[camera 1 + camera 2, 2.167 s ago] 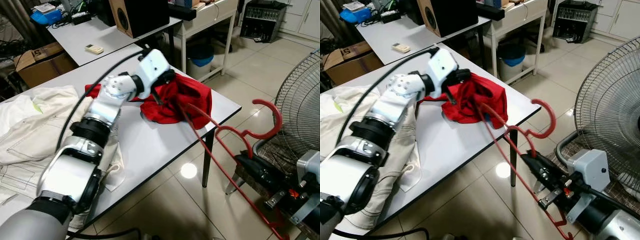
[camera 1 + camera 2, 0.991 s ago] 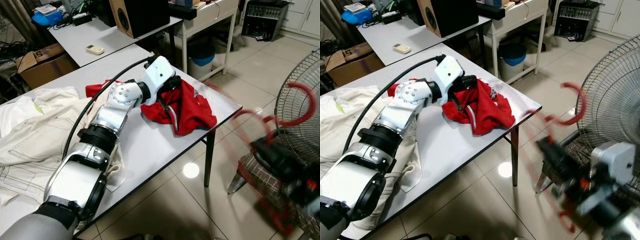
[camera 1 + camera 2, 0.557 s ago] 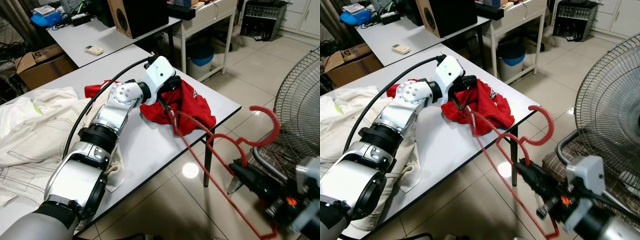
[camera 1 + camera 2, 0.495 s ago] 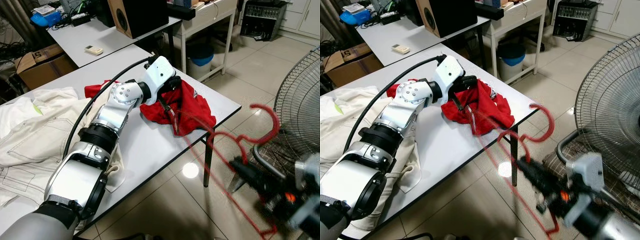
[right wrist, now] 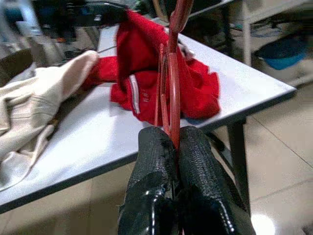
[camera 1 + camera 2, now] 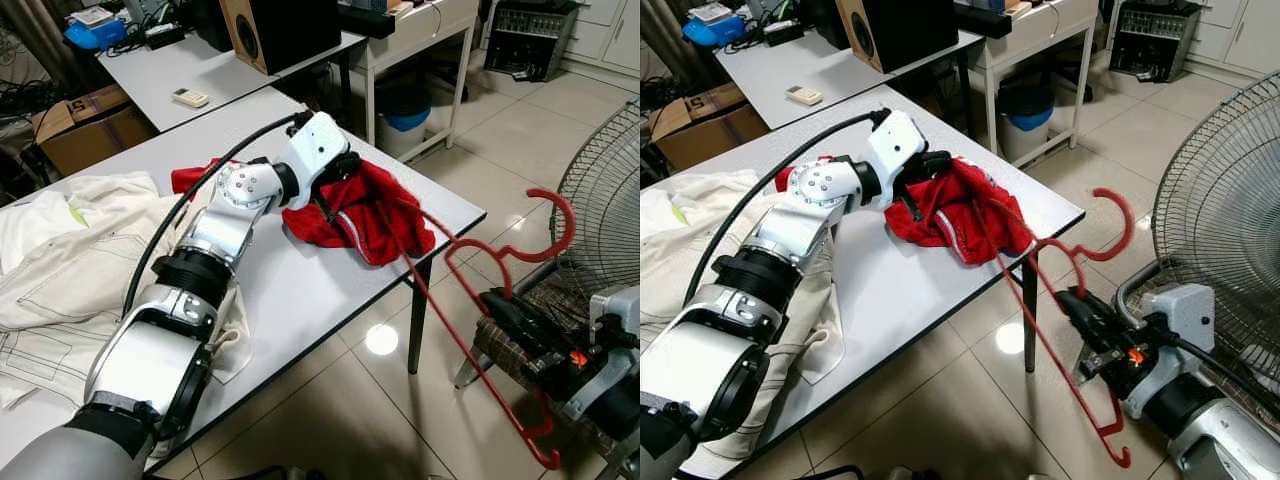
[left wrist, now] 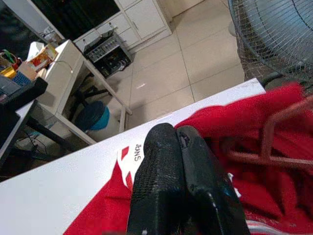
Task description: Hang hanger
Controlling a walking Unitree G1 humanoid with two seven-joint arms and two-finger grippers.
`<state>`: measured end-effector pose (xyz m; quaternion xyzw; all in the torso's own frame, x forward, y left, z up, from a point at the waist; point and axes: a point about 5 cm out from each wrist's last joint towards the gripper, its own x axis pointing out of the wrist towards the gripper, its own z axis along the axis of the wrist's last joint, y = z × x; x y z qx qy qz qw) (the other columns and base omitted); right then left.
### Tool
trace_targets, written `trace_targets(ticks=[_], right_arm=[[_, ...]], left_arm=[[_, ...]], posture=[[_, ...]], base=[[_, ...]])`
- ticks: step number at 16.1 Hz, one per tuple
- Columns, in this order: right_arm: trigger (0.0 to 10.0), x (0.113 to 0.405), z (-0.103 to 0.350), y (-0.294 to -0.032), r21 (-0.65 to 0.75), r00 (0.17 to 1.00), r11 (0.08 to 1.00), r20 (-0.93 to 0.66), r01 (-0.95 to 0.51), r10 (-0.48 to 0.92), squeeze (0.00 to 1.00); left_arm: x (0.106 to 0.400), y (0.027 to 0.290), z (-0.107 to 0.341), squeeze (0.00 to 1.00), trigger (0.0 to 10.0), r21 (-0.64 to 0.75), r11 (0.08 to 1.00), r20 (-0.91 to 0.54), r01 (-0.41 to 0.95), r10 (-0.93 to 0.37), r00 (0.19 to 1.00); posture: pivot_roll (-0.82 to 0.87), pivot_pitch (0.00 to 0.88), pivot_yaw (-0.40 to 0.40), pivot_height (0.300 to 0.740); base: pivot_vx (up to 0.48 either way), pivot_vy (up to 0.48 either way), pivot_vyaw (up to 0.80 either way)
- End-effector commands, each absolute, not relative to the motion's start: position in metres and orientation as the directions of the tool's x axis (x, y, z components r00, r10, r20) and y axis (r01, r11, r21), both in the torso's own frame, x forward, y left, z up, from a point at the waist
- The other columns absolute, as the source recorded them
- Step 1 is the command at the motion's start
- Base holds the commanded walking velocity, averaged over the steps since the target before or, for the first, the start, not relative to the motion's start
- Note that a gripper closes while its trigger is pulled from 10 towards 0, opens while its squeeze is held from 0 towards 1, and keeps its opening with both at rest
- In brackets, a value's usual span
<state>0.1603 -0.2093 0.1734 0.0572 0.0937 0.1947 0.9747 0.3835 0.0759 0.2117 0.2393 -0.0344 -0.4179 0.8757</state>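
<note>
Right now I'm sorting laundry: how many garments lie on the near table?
2. A red garment near the table's right corner, left gripper on it, red hanger reaching into it. A cream garment sprawls at the left end. More may lie underneath.

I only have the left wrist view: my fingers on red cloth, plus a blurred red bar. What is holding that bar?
Observer: The right hand is shut on it. It is the hanger, held out past the table edge.
Operator: Is it inside the garment yet?
Observer: Its far end reaches the red garment; I cannot tell whether it is inside. The hook stands clear, near the fan.
Operator: Anything else on the table?
Observer: A beige garment lies on the robot's left.
</note>
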Motion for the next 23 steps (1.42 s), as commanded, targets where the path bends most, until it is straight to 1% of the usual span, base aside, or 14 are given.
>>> trace_targets(ticks=[1,8,11,12,14,16,17,18,19,21,23], right_arm=[[10.0,0.162,0.175,-0.211,0.147,0.915,0.925,-0.156,-0.351,0.372,0.00],[10.0,0.162,0.167,-0.207,0.205,0.892,0.901,-0.173,-0.382,0.418,0.00],[10.0,0.160,0.163,-0.196,0.230,0.849,0.857,-0.167,-0.461,0.501,0.00],[10.0,0.162,0.163,-0.196,0.228,0.853,0.859,-0.157,-0.458,0.497,0.00],[10.0,0.166,0.162,-0.196,0.228,0.850,0.854,-0.149,-0.468,0.505,0.00],[10.0,0.174,0.162,-0.195,0.231,0.852,0.851,-0.128,-0.472,0.508,0.00],[10.0,0.179,0.162,-0.196,0.238,0.867,0.859,-0.110,-0.452,0.487,0.00],[10.0,0.183,0.161,-0.197,0.256,0.890,0.875,-0.095,-0.412,0.446,0.00],[10.0,0.183,0.161,-0.197,0.256,0.890,0.875,-0.095,-0.412,0.446,0.00],[10.0,0.175,0.159,-0.191,0.362,0.922,0.867,-0.048,-0.342,0.384,0.00],[10.0,0.168,0.157,-0.186,0.397,0.929,0.859,-0.039,-0.324,0.368,0.00]], left_arm=[[0.383,0.082,0.213,0.00,0.0,0.469,0.533,-0.149,0.705,-0.738,0.658],[0.379,0.076,0.218,0.00,0.0,0.436,0.531,-0.111,0.727,-0.770,0.628],[0.377,0.074,0.222,0.00,0.0,0.410,0.543,-0.078,0.733,-0.780,0.621],[0.375,0.072,0.222,0.00,0.0,0.379,0.537,-0.069,0.754,-0.796,0.602],[0.371,0.069,0.220,0.00,0.0,0.369,0.510,-0.085,0.777,-0.814,0.575],[0.368,0.068,0.215,0.00,0.0,0.369,0.495,-0.104,0.787,-0.819,0.564],[0.368,0.068,0.214,0.00,0.0,0.372,0.491,-0.111,0.788,-0.819,0.563],[0.368,0.069,0.214,0.00,0.0,0.383,0.496,-0.114,0.779,-0.812,0.573],[0.368,0.069,0.214,0.00,0.0,0.383,0.496,-0.114,0.779,-0.812,0.573],[0.374,0.078,0.216,0.00,0.0,0.422,0.553,-0.116,0.718,-0.753,0.648],[0.376,0.082,0.213,0.00,0.0,0.456,0.557,-0.132,0.694,-0.729,0.672]], posture=[[-0.14,0.042,0.184,0.740],[-0.14,0.041,0.188,0.740],[-0.13,0.041,0.186,0.740],[-0.13,0.042,0.189,0.740],[-0.13,0.042,0.189,0.740],[-0.13,0.045,0.194,0.740],[-0.13,0.046,0.192,0.740],[-0.12,0.045,0.188,0.740],[-0.12,0.045,0.188,0.740],[-0.12,0.043,0.180,0.740],[-0.13,0.043,0.190,0.740]], base=[[0.000,0.000,0.00],[0.000,0.000,0.00],[0.000,0.000,0.00],[0.000,0.000,0.00],[0.000,0.000,0.00],[0.000,0.000,0.00],[0.000,0.000,0.00],[0.000,0.000,0.00],[0.000,0.000,0.00],[0.000,0.000,0.00],[0.000,0.000,0.00]])
